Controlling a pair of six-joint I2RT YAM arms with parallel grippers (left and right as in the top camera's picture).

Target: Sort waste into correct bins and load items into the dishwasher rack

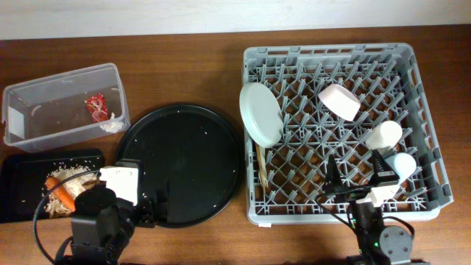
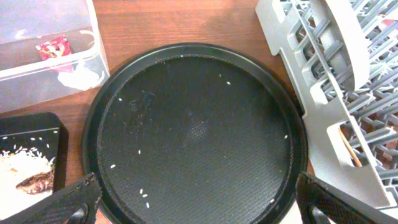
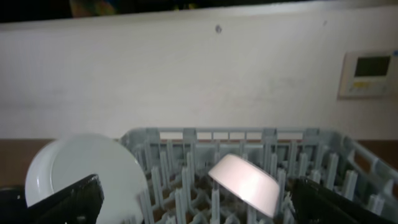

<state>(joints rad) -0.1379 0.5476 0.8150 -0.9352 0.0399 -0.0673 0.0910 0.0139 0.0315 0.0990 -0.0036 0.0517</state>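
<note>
The grey dishwasher rack holds a pale plate on edge, two white cups, a light blue cup and wooden chopsticks. My right gripper hangs open over the rack's near side, empty; its view shows the plate and a cup. A red wrapper and a white scrap lie in the clear tub. The flat black tray carries the carrot and food scraps. My left gripper is open and empty.
A large round black tray lies between the bins and the rack, with a few rice grains on it; my left gripper hovers at its near left edge. The brown wooden table runs beneath everything. A white wall stands behind the rack.
</note>
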